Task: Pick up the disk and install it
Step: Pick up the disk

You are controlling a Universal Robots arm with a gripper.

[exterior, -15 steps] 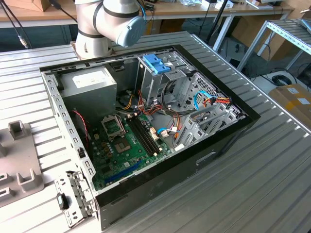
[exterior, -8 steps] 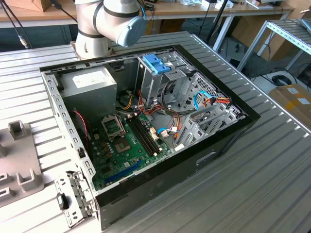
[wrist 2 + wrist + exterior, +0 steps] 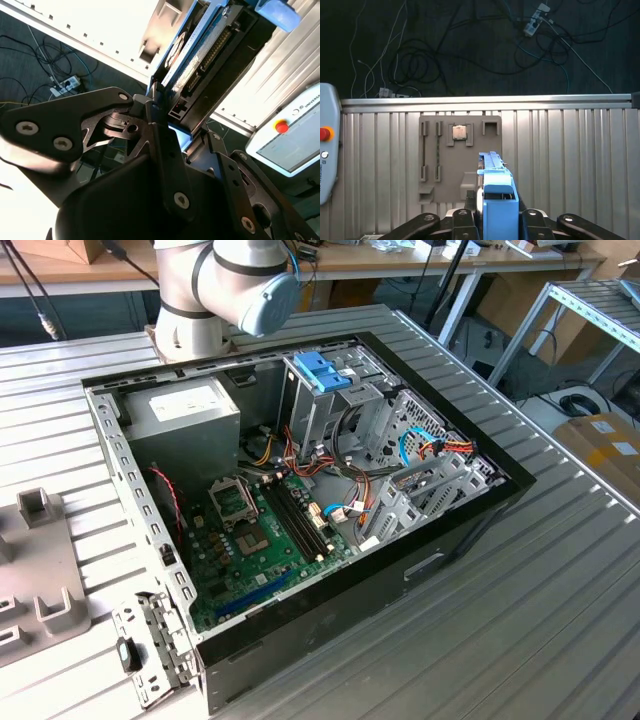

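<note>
I have the disk in the pincer. In both wrist views the black fingers are clamped on either flat side of it. It stands edge-on between them, with its light-blue carrier rail facing the first wrist camera. In the second wrist view I see the dark drive body, its connector row and the pale label side running away from the fingers.

Beyond the disk, the first wrist view looks onto the ribbed metal tabletop. A grey fixture plate lies flat on it, and a small square chip is seated in one of its pockets. A teach pendant with a red button sits at the edge of that view. Loose cables lie on the dark floor past the tabletop rim.

In the exterior view the open computer case lies on its side on the tabletop, with the green motherboard exposed. A deeper-blue latch on a silver cage stands in the drive bay area. The arm's base rises just behind the case.
</note>
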